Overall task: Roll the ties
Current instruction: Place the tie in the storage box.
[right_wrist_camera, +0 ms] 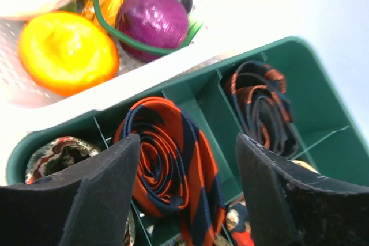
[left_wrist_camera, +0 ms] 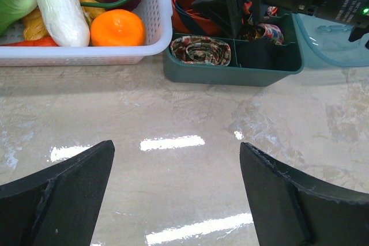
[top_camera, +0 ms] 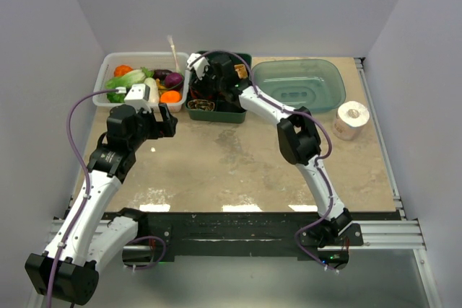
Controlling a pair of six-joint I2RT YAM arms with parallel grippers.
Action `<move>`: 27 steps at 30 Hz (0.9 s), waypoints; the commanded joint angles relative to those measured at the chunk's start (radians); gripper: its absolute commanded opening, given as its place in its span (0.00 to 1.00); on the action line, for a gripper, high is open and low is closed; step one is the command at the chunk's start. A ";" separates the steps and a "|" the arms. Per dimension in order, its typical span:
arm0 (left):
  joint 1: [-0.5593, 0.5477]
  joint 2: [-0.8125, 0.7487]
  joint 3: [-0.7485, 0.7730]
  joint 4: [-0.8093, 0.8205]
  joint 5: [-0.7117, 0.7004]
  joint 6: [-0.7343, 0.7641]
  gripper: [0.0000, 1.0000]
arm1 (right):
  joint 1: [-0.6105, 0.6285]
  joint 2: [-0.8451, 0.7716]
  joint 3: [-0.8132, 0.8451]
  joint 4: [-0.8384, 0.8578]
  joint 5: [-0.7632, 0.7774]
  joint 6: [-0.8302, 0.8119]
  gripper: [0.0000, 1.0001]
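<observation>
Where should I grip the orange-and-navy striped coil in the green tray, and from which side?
Pinch the striped coil across its outer windings, coming straight down from above. It lies spiral-up in a compartment of the green tray, so the divider walls block any sideways approach. Avoid its loose tail; pulling that would likely unwind it.

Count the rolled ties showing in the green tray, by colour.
Orange-and-navy striped ties: 2
Brown patterned tie: 1
Red-and-blue patterned tie: 1
Total: 4 clearly showing; a gold scrap may be a fifth.
</observation>
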 commanded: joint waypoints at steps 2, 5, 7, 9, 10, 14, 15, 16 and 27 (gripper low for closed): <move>0.009 -0.006 -0.003 0.037 0.011 0.013 0.95 | 0.004 0.041 0.015 0.012 -0.012 0.027 0.59; 0.009 -0.004 -0.004 0.036 0.013 0.013 0.95 | 0.004 0.038 -0.018 0.020 -0.023 0.046 0.45; 0.009 -0.004 -0.003 0.036 0.013 0.012 0.95 | 0.004 0.035 -0.047 0.028 -0.038 0.060 0.35; 0.009 -0.003 -0.004 0.037 0.013 0.013 0.95 | 0.004 0.037 -0.063 0.040 -0.043 0.070 0.25; 0.009 -0.004 -0.004 0.037 0.013 0.012 0.95 | 0.002 0.038 -0.067 0.040 -0.049 0.078 0.23; 0.009 -0.003 -0.003 0.037 0.014 0.012 0.95 | 0.004 0.052 -0.066 0.026 -0.069 0.096 0.20; 0.009 -0.003 -0.004 0.037 0.016 0.012 0.95 | 0.004 0.054 -0.069 0.028 -0.070 0.101 0.20; 0.009 -0.003 -0.004 0.037 0.013 0.012 0.95 | 0.002 0.054 -0.068 0.028 -0.072 0.104 0.21; 0.009 -0.011 -0.004 0.039 0.009 0.009 0.95 | 0.004 -0.092 -0.026 0.061 -0.022 0.146 0.56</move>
